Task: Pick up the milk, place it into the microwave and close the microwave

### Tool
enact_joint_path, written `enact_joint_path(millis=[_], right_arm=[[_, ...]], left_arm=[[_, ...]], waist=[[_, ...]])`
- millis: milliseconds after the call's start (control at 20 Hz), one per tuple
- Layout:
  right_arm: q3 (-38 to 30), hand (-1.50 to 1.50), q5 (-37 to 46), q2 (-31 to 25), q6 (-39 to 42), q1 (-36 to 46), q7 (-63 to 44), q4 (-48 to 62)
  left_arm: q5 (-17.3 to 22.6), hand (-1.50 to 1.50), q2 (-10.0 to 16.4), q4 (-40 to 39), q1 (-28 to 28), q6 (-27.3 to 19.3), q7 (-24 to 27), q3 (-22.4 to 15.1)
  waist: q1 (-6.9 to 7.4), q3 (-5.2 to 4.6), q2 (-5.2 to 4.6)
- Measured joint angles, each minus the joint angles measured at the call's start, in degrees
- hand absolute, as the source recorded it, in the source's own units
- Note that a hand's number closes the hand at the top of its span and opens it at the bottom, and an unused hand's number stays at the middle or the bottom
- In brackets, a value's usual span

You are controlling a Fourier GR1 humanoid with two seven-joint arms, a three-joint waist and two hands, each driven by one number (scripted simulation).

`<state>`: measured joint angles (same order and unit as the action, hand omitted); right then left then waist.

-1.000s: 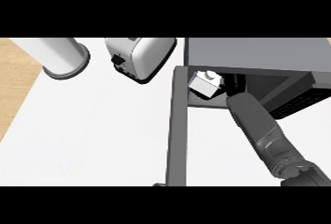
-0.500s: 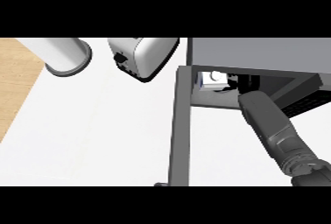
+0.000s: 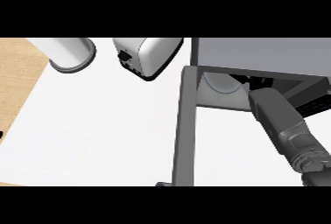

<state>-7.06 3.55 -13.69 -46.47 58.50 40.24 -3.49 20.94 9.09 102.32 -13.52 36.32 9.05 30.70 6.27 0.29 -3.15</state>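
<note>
Nearest us, the dark grey slab of the microwave door (image 3: pixel 184 131) hangs wide open. It runs from the near edge up to the oven's left corner, over the white tabletop (image 3: pixel 97 131). Right of it, the grey right forearm (image 3: pixel 284 127) slants up and away, straight into the mouth of the dark grey box-shaped microwave (image 3: pixel 258 50).

The black right hand (image 3: pixel 262 82) is deep under the roof with only dark scraps showing, so I cannot tell whether it is spread or wrapped round anything. And the milk? Not in sight. My read is that it sits inside the cavity, hidden under the roof, toward the back of the pale round turntable plate (image 3: pixel 216 84).

So this looks like the placing step, with the door not yet shut. To do it well, set the milk upright and fully on the plate and let go cleanly. Then draw the arm straight back along its own line without clipping roof or door, and swing the door round.

Far left, a white and black toaster (image 3: pixel 149 52) and a white cylinder (image 3: pixel 68 52) stand well clear.
</note>
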Motion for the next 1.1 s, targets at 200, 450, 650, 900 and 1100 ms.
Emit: enact_joint_path(millis=[200, 450, 650, 900, 1100], right_arm=[[0.8, -1.50, 1.1, -0.2, -1.0, -0.4, -0.7, 0.7], [2.4, -1.50, 2.8, 0.1, -1.7, 0.1, -1.9, 1.7], [2.8, -1.50, 3.3, 0.8, -3.0, 0.3, -2.5, 1.2], [3.2, -1.50, 4.0, 1.2, -4.2, 0.8, -2.9, 0.6], [3.8, -1.50, 4.7, 2.1, -4.6, 1.8, -3.7, 0.8]], left_arm=[[-0.6, -1.50, -0.4, -0.3, 0.4, -0.1, 0.0, -0.6], [-1.6, -1.50, -0.3, -1.4, 1.8, -0.5, -0.1, -1.3], [-2.4, -1.50, -0.2, -2.0, 2.7, -1.0, 0.0, -1.4], [-3.4, -1.50, -0.2, -3.4, 3.6, -1.0, 1.2, -1.6], [-4.4, -1.50, -0.4, -4.3, 4.4, -1.0, 1.6, -2.2]], waist=[[0.72, 0.02, -0.22], [1.19, 0.01, -0.42], [1.40, 0.02, -0.49], [1.49, -0.02, -0.48], [1.47, -0.04, -0.45]])
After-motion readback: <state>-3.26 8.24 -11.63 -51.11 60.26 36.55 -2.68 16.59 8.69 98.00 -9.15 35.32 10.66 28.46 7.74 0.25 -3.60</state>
